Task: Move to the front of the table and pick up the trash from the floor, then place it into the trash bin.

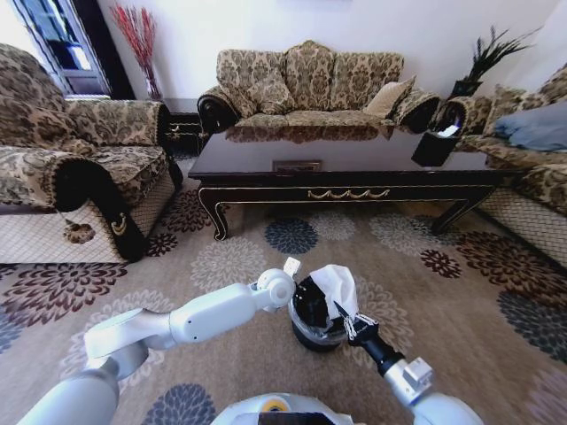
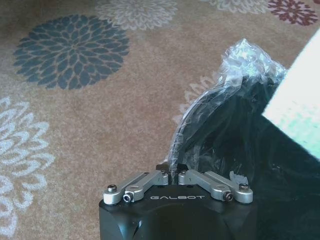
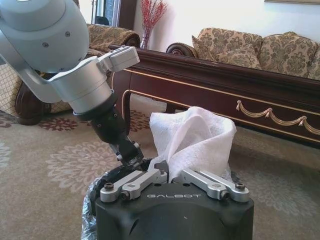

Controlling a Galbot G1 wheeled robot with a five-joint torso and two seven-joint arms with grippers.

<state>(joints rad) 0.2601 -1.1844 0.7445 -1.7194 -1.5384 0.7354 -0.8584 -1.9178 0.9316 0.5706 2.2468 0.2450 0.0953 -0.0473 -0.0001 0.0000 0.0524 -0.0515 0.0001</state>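
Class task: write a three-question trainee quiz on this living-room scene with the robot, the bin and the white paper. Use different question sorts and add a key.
1. True or false: the right gripper is shut on the white paper.
2. Multiple choice: the left gripper grips A) a table leg, B) the liner at the trash bin rim, C) a cushion.
3. Fill in: the bin stands on the floor in front of the ___.

Key: 1 true; 2 B; 3 table.

The trash bin (image 1: 317, 329) stands on the floor (image 1: 461, 292) before the table (image 1: 345, 168). The right tool (image 1: 344, 317) holds white crumpled paper (image 1: 335, 285) above the bin. The left tool (image 1: 301, 305) reaches the bin rim.
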